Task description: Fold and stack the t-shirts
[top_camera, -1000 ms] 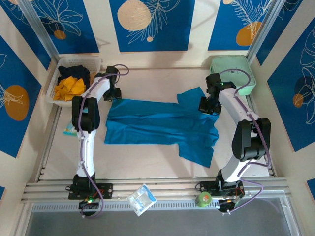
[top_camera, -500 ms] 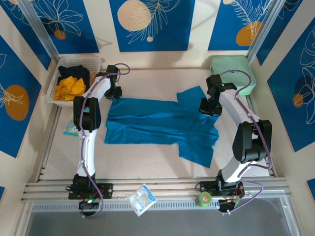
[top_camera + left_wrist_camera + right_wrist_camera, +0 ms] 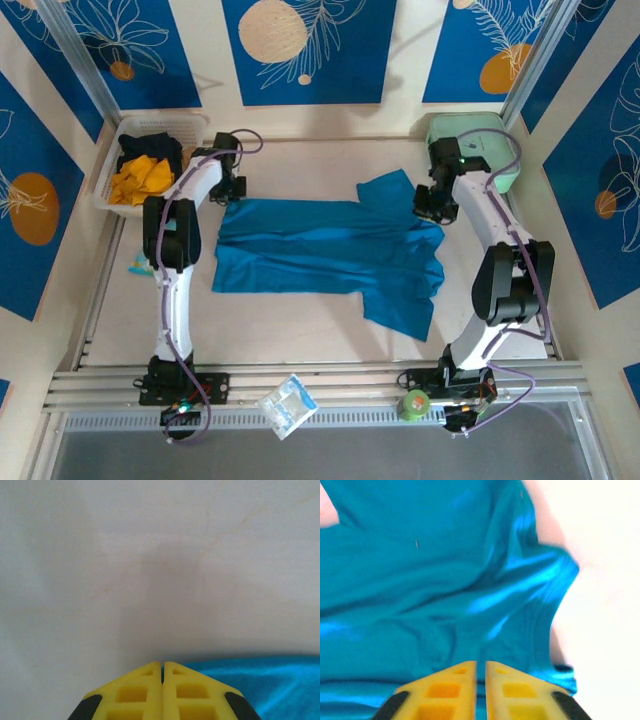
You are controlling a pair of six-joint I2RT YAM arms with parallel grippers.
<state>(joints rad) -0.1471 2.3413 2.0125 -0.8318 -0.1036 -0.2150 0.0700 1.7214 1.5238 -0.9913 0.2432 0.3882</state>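
The teal-blue t-shirt (image 3: pixel 320 250) lies spread across the middle of the table, one sleeve (image 3: pixel 385 190) pointing to the far side. My left gripper (image 3: pixel 232 190) sits at the shirt's far left corner. In the left wrist view its yellow fingers (image 3: pixel 145 690) are shut, a sliver of teal cloth (image 3: pixel 260 680) between their tips. My right gripper (image 3: pixel 432 205) is at the shirt's far right edge, slightly open above bunched teal cloth (image 3: pixel 420 580). An orange-yellow shirt (image 3: pixel 140 180) and a black shirt (image 3: pixel 150 147) lie crumpled in a white basket (image 3: pixel 160 122).
The mint-green case (image 3: pixel 478 148) stands at the far right corner, just behind my right arm. A clear plastic packet (image 3: pixel 288 405) and a small green object (image 3: pixel 415 405) lie on the front rail. A small blue-and-white item (image 3: pixel 140 265) sits at the table's left edge.
My right gripper has moved toward the far right. The left gripper has hardly moved.
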